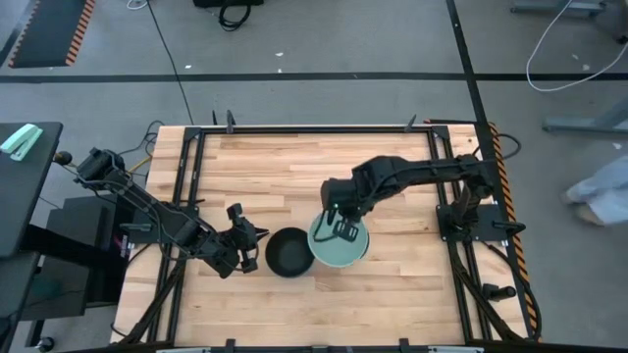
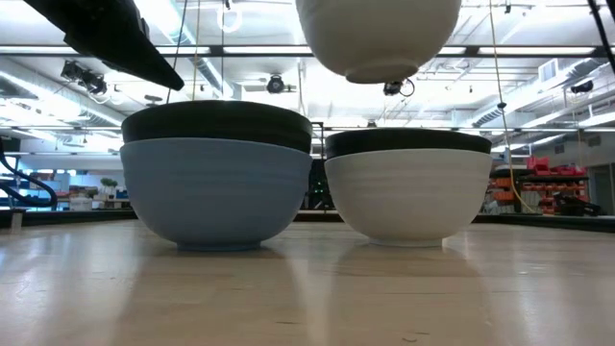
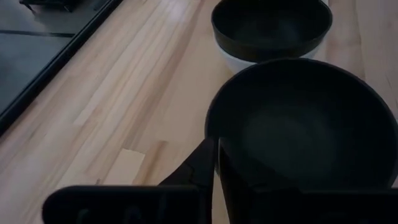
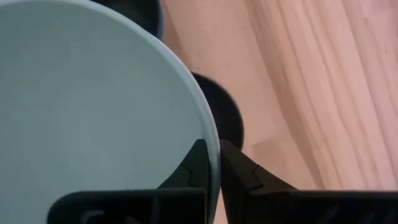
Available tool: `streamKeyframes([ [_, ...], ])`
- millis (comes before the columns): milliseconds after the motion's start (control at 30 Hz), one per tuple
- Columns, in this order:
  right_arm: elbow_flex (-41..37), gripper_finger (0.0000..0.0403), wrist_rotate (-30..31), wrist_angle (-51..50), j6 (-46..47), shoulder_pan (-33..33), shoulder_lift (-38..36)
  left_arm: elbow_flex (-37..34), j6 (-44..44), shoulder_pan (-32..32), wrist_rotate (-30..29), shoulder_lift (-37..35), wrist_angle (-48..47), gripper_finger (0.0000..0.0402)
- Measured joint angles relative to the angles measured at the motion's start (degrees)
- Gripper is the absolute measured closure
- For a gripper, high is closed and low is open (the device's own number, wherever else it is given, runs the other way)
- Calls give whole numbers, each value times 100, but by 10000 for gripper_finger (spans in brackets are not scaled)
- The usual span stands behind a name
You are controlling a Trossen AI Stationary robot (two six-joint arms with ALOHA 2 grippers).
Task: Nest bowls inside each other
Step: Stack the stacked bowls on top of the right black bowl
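Observation:
A black bowl (image 1: 287, 252) sits nested in the blue bowl (image 2: 216, 197) around the middle of the table. My left gripper (image 1: 257, 240) is at its left rim, shut on nothing. A second black bowl (image 3: 270, 28) rests inside a white bowl (image 2: 408, 197) just to the right. My right gripper (image 1: 339, 227) is shut on the mint green bowl (image 1: 340, 245), which hangs in the air (image 2: 378, 34) above that white stack. No other white bowl shows. My left gripper (image 3: 216, 177) is just above the black bowl's rim (image 3: 211, 134) on its left side, its fingers together. It comes from the table's left, slanting down. The bowl sits upright in the blue bowl. My right gripper (image 4: 212, 165) pinches the mint green bowl's rim (image 4: 214, 140), one finger inside and one outside, coming from above. The bowl is lifted clear and upright, its base (image 2: 375, 72) above the white stack.
The two stacks stand side by side, close together, around the middle of the table. Bare wood (image 1: 294, 172) stretches toward the far edge. A black metal frame (image 1: 186, 176) runs along the table's sides.

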Motion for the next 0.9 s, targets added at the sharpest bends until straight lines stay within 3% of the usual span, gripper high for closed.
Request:
streamKeyframes([
  [300,-69,385,250,-19,476,394,0,0,-171,-7,91,0,-2,383],
  [600,-762,385,258,30,579,526,-109,0,-264,-7,153,0,0,371],
  [900,-2750,385,269,1822,574,170,-1578,-1,-259,-9,153,0,2,373],
])
